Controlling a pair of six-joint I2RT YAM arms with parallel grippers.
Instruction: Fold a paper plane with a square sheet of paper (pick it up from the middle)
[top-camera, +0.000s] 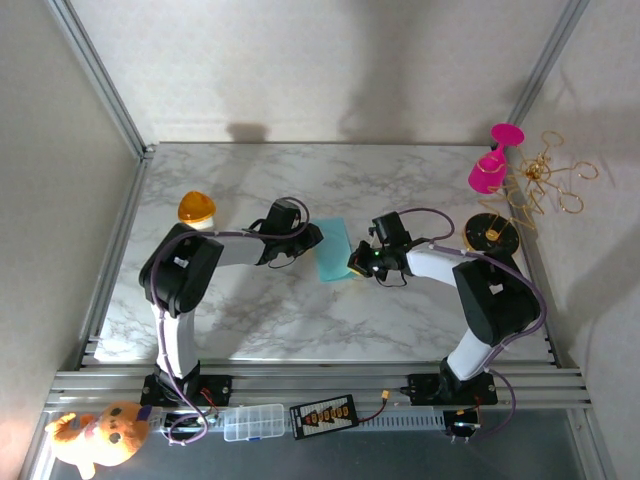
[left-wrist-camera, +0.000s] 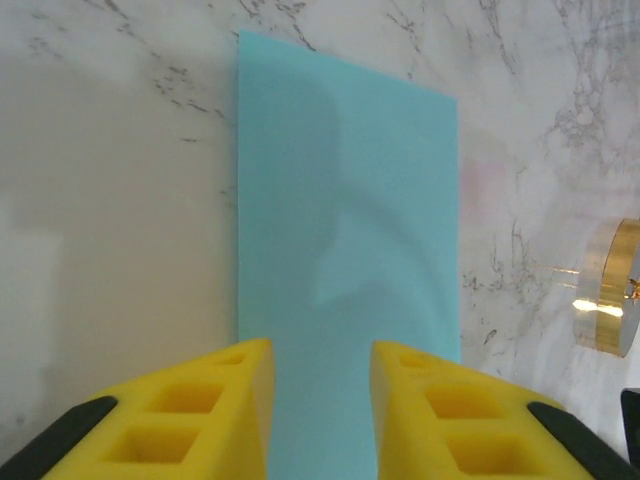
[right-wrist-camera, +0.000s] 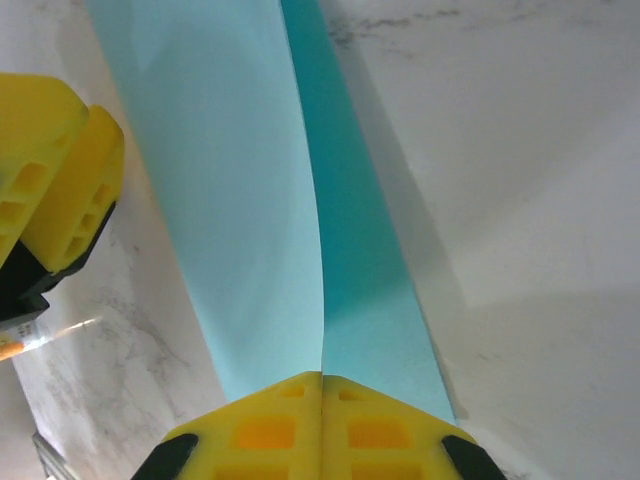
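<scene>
Your right gripper (right-wrist-camera: 321, 378) clamped the right edge of the teal sheet (top-camera: 331, 250) (folded double); your left gripper (left-wrist-camera: 320, 348) straddled its left edge, jaws apart.

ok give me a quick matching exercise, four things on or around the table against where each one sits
Things:
1. teal sheet of paper
2. orange dome
3. pink goblet
4. plush toy

Places:
A. far right corner, beside the gold wire tangle
B. off the table, by its near left corner
C. centre of the marble table
D. on the table, near its left edge

Pairs: 1-C, 2-D, 3-A, 4-B
</scene>
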